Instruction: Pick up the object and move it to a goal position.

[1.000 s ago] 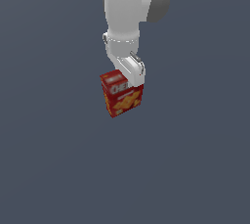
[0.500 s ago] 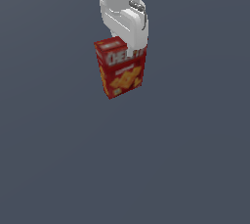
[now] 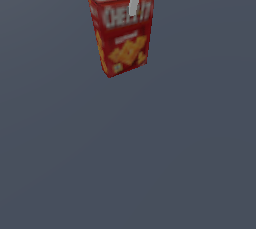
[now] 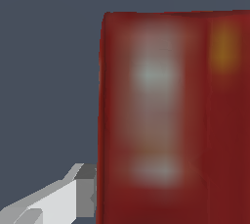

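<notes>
The object, a red cracker box [image 3: 122, 35] with white lettering and orange crackers pictured on its front, hangs upright in the air near the top of the exterior view. My white gripper [image 3: 125, 0] comes down from above and is shut on the box's top; one finger [image 3: 134, 4] lies across the front face over the lettering. Most of the arm is cut off by the frame's top edge. In the wrist view the box [image 4: 166, 120] fills most of the picture as a blurred red surface, and one grey finger [image 4: 73, 196] presses against its side.
A plain dark grey-blue ground [image 3: 150, 163] fills the view below and around the box. No other object shows.
The gripper has carried the box up, and it now looks much larger and higher in the exterior view. The arm has mostly left the frame at the top.
</notes>
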### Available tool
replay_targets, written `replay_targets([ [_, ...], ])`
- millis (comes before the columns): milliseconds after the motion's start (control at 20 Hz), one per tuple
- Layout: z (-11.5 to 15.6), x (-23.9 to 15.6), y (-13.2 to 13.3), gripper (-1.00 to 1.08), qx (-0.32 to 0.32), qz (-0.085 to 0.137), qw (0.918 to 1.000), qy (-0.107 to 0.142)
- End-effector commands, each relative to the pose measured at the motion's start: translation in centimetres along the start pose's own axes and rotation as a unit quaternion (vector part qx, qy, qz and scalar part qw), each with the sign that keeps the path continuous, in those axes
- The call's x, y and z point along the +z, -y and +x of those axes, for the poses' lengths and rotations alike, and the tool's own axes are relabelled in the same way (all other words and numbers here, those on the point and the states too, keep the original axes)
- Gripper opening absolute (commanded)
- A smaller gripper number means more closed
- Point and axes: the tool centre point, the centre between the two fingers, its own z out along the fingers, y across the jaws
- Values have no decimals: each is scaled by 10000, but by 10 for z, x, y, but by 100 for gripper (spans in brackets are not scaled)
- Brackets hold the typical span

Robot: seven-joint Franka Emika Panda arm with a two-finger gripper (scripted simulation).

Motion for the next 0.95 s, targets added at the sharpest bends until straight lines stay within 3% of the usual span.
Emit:
replay_targets([
  [0, -2, -23, -4, -100, 0, -1, 10000, 1],
  [450, -4, -74, -12, -100, 0, -1, 10000, 1],
  [900, -4, -88, -13, -100, 0, -1, 10000, 1],
])
